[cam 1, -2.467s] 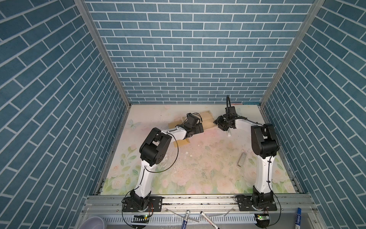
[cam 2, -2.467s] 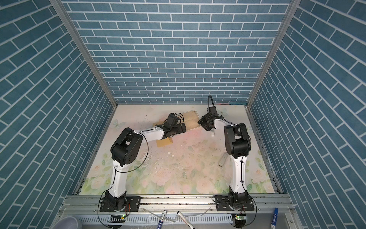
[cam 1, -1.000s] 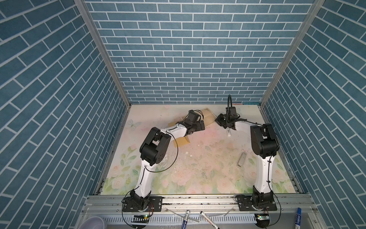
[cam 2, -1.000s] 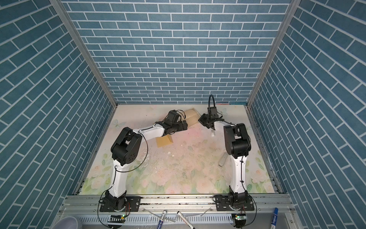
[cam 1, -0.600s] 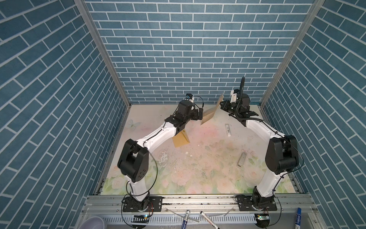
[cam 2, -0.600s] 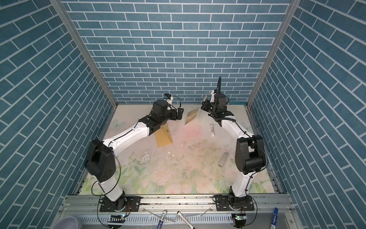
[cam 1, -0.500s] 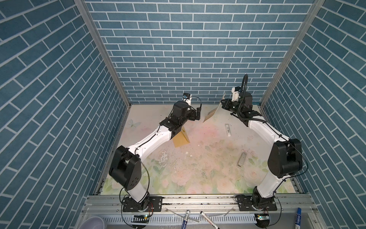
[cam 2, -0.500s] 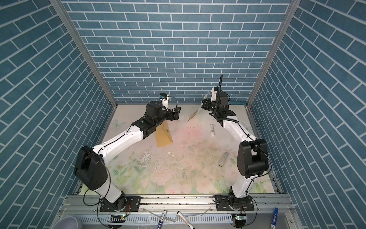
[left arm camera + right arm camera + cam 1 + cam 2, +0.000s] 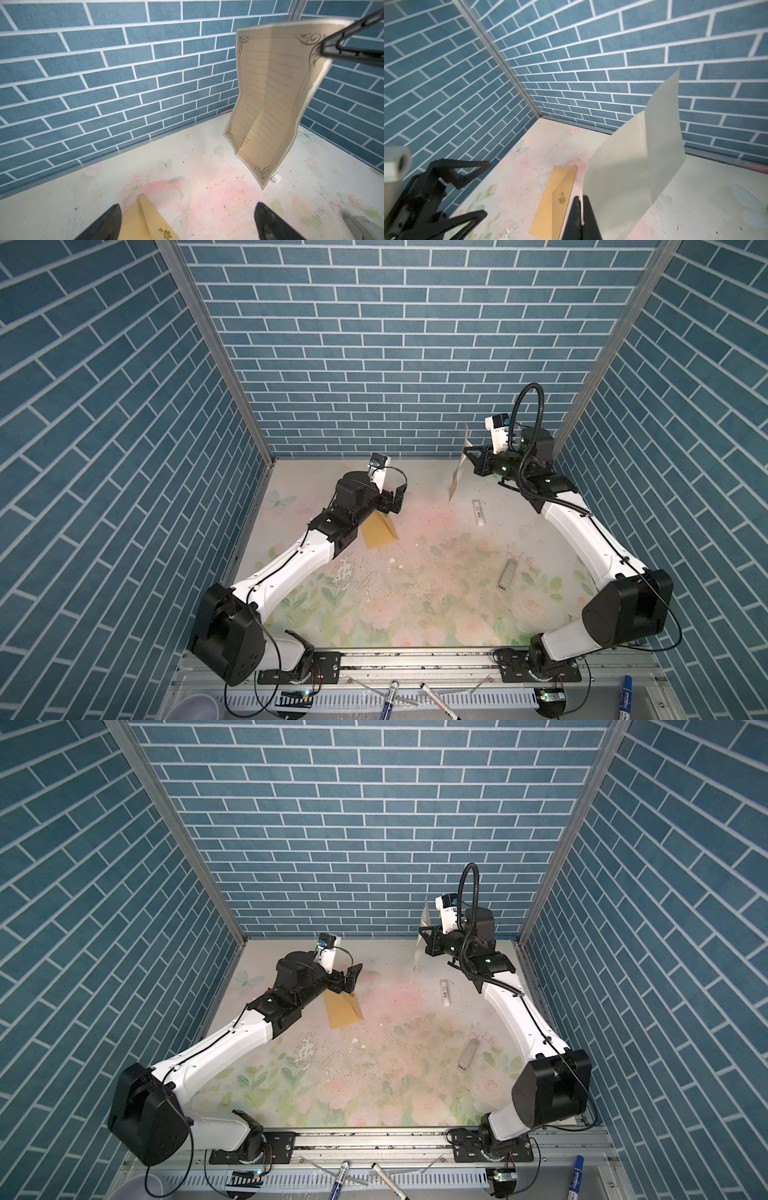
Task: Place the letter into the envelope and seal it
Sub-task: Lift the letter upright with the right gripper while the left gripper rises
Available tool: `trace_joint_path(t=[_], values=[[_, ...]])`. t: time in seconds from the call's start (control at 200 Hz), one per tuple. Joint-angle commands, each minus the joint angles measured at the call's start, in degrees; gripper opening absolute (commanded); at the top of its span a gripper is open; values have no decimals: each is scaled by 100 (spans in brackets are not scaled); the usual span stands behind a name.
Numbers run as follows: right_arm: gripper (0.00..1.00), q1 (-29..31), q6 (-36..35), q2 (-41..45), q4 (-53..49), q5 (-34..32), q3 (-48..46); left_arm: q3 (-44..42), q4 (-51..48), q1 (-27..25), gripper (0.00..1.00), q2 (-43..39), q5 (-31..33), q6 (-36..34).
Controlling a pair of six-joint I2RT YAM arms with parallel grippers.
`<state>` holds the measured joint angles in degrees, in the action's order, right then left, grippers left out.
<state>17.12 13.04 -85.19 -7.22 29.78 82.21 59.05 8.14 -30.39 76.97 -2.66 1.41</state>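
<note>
The cream letter (image 9: 458, 472) (image 9: 419, 948) hangs almost edge-on in the air at the back right, with my right gripper (image 9: 468, 452) (image 9: 581, 199) shut on its upper edge. Its bordered, lined face (image 9: 270, 99) shows in the left wrist view, and its blank back (image 9: 633, 162) in the right wrist view. The golden-tan envelope (image 9: 379, 529) (image 9: 341, 1011) (image 9: 552, 205) lies flat on the mat, flap folded, gold leaf emblem up. My left gripper (image 9: 397, 499) (image 9: 188, 206) is open high above the mat, holding nothing.
A white tube (image 9: 478, 512) lies on the mat below the hanging letter, and a grey stick (image 9: 508, 574) lies further forward on the right. Brick walls close in three sides. Markers (image 9: 390, 695) and a cup (image 9: 195, 707) sit beyond the front rail.
My right gripper has lifted the letter off the mat, up and towards the back right corner. My left arm has pulled back to the left, leaving the envelope lying on the mat.
</note>
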Motion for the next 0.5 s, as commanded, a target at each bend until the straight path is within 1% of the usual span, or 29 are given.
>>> trace_joint_path(t=[0.0,0.175,0.36,0.45,0.495], values=[[0,53,-765,384,-284,622,-31,-261,350,174,100,-351,-627,-218],[0,111,-1186,724,-553,1220,-39,-719,936,626,99,-740,-1952,-237],[0,253,-1655,1033,-1013,1659,11,-938,1369,854,100,-844,-2952,-255],[0,377,-1907,1154,-1234,1732,6,-939,1452,872,100,-797,-3436,-371],[0,441,-2058,1201,-1383,1742,30,-939,1483,877,100,-763,-3581,-411]])
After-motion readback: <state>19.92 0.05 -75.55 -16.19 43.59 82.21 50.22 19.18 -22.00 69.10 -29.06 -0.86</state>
